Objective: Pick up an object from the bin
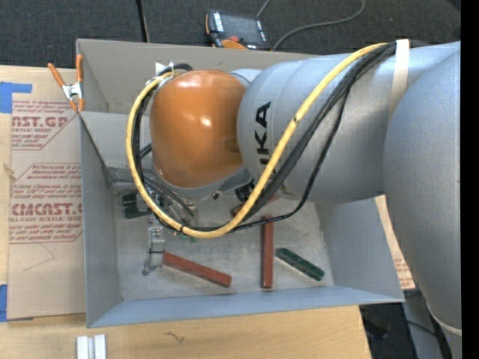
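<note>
Below the arm's orange cover [196, 126], the claw [154, 253] sits at the left end of a red-brown stick [198, 270] (lying aslant) near the bin [101, 238] front. To its right lie a second red-brown stick [266, 256] and a dark green strip [301, 265].

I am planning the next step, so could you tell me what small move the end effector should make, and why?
Probably a short shift toward the middle of the reddish-brown stick before lowering. The end effector is at that stick's left end, where a grasp might slip off; the second reddish stick and dark green bar lie farther right.
</note>
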Tool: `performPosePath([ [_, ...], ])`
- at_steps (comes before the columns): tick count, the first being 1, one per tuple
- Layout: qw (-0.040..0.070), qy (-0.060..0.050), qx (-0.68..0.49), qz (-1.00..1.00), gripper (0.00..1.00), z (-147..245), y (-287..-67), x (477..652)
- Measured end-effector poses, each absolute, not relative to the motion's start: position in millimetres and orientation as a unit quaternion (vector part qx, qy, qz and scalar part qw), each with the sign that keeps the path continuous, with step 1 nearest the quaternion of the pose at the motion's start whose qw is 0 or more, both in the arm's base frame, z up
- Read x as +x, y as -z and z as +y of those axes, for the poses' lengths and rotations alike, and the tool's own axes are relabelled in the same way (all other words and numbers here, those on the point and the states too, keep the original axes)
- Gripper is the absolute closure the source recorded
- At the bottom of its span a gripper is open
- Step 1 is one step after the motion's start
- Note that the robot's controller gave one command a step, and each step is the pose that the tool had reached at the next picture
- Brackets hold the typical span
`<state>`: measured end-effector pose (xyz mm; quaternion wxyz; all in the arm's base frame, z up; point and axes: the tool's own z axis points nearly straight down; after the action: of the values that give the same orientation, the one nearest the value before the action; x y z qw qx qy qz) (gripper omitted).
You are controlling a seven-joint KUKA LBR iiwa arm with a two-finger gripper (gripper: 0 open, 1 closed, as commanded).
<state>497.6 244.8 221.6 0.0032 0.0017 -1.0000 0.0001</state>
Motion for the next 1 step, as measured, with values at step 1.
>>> performPosePath([
  [1, 0.003, -0.001, 0.105, -0.994, 0.0, 191.3, -65.5, 527.1],
])
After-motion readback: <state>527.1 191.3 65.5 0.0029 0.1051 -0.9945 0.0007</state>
